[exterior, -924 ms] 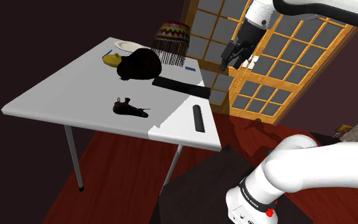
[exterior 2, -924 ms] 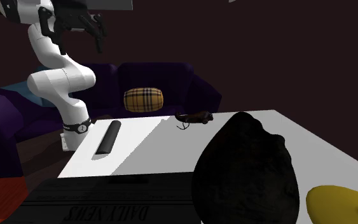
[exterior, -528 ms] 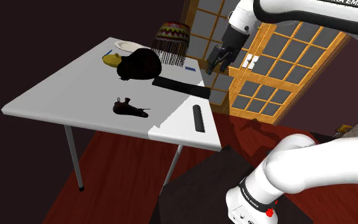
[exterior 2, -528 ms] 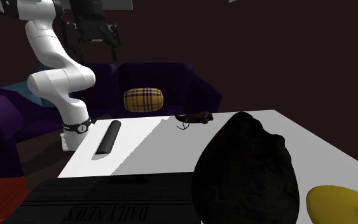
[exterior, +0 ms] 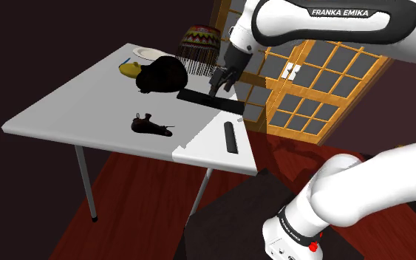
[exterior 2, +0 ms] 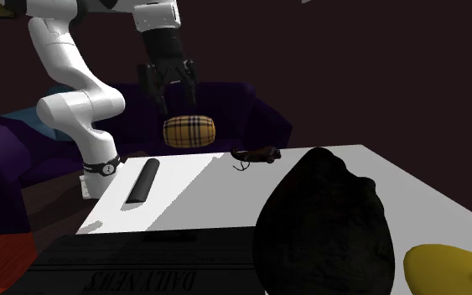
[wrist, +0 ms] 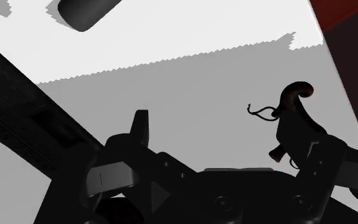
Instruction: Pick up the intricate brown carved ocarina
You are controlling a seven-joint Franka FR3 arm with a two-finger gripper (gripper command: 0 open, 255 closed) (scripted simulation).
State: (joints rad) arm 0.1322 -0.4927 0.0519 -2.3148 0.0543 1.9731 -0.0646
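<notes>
Ocarina point(exterior: 151, 125) lies on its side on the table point(exterior: 66, 103), a small dark brown piece with a curled neck and a thin cord trailing from it. It rests in the shaded part of the top, close to the edge that faces the shoulder view, with bare surface all around it. A black bar point(exterior: 230, 137) lies near it toward the shoulder view's right, in the lit strip.

The tool point(exterior 2: 175, 105) hangs in the air with its fingers spread and nothing between them. In the shoulder view it hovers over a flat black newspaper point(exterior: 210, 100) near the table's far side, well apart from the ocarina and well above the top. A big black lump point(exterior: 162, 74) sits just beside that paper.

I judge the step in hand to be the approach; no grasp has begun. The next move calls for carrying the tool across toward the ocarina, turning the fingers to straddle its narrow body, coming down until they flank it, and then closing without snagging the cord.
</notes>
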